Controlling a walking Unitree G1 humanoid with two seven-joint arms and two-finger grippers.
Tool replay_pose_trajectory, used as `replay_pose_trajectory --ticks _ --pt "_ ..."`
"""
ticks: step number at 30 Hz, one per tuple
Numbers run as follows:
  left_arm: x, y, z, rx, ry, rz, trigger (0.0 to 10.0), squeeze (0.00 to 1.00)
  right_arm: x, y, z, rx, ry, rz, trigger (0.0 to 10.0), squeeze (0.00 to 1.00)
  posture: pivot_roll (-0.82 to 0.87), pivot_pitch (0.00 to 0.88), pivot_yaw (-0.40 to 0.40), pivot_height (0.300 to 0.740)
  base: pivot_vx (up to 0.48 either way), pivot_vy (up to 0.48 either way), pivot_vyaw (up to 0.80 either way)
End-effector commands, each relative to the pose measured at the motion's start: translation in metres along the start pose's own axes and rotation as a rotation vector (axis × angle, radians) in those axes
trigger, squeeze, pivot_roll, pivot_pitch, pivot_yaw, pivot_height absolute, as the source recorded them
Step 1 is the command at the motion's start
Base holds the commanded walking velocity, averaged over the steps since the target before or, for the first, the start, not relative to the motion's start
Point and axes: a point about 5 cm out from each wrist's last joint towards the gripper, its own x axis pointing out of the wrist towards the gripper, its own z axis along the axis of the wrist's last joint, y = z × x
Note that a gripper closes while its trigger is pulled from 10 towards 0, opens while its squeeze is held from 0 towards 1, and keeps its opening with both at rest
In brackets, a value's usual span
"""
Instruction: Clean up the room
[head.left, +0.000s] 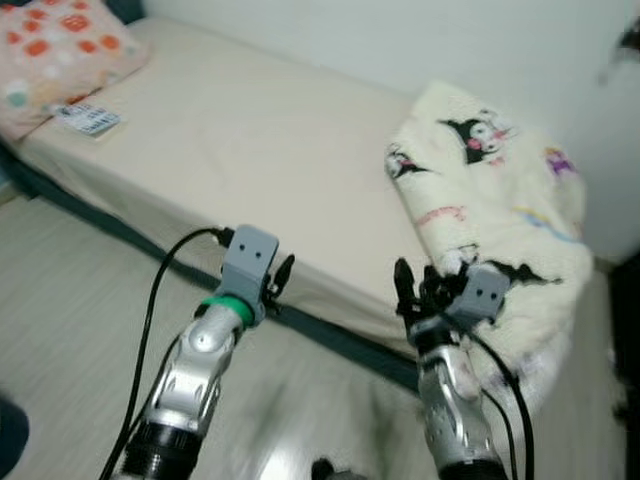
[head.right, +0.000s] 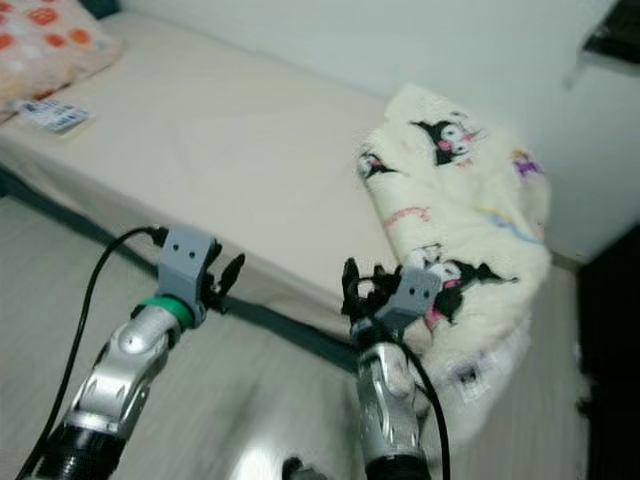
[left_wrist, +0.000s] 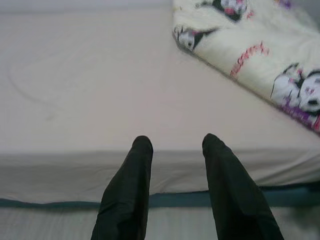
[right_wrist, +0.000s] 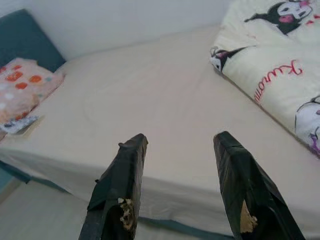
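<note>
A cream blanket (head.left: 490, 190) printed with black cartoon figures lies bunched at the right end of the bed (head.left: 230, 130) and hangs over its edge. Both arms are raised in front of the bed's near side. My left gripper (head.left: 280, 277) is open, its fingers (left_wrist: 135, 170) level with the mattress edge and nothing between them. My right gripper (head.left: 418, 288) is open too, just left of the hanging blanket (right_wrist: 280, 65), not touching it. A pink flowered pillow (head.left: 55, 45) lies at the bed's left end, with a small printed packet (head.left: 88, 118) beside it.
The pale wooden floor (head.left: 70, 320) runs along the bed's front. A white wall (head.left: 420, 40) backs the bed. A dark piece of furniture (head.right: 610, 350) stands at the far right, past the blanket. A teal headboard (right_wrist: 25, 35) is behind the pillow.
</note>
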Motion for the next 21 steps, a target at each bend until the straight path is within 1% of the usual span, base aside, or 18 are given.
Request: replay_pose_trajectory --ticks 1,11,21 --pt "0.0009 -0.0069 -0.0015 -0.002 0.008 -0.026 10.0 0.0 -0.004 -0.0064 -0.0007 0.01 -0.002 -0.025 10.0 0.0 0.08 0.097 0.046 0.74 0.0 0.0 -0.79" --pt "0.0015 -0.0064 -0.0012 0.0 0.007 -0.026 10.0 0.0 -0.0053 -0.0056 -0.0007 0.013 -0.005 -0.017 10.0 0.0 0.08 0.095 0.047 0.74 0.0 0.0 -0.79" --pt "0.0027 -0.0061 -0.0009 0.001 0.004 -0.025 10.0 0.0 -0.0043 -0.0091 0.0007 0.005 -0.008 -0.024 10.0 0.0 0.08 0.095 0.045 0.74 0.0 0.0 -0.79"
